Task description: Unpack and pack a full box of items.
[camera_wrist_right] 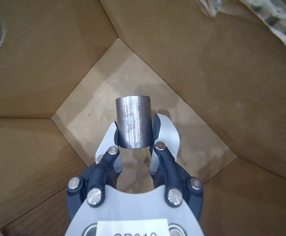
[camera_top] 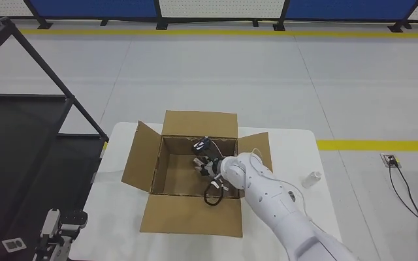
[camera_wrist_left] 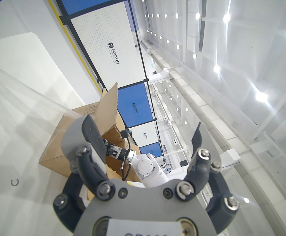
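An open cardboard box (camera_top: pixel 189 218) stands on the white table (camera_top: pixel 294 140), flaps spread. Inside it, my right gripper (camera_wrist_right: pixel 134 129) is shut on a short grey metal cylinder (camera_wrist_right: pixel 133 120), held above the box's bare floor (camera_wrist_right: pixel 93 111). From the top view the right gripper (camera_top: pixel 201 163) sits near the middle of the box. My left gripper (camera_wrist_left: pixel 143 136) is open and holds nothing; it is off the table's left front corner, low, pointing up past the box (camera_wrist_left: pixel 67 138) towards the ceiling. It appears as a small shape (camera_top: pixel 60 225) in the top view.
A small white bottle (camera_top: pixel 312 178) lies on the table right of the box. A black metal frame (camera_top: pixel 59 130) stands left of the table. The box's right flap (camera_top: pixel 256 145) rises beside the right arm. Crumpled paper (camera_wrist_right: pixel 263 11) shows at the box wall.
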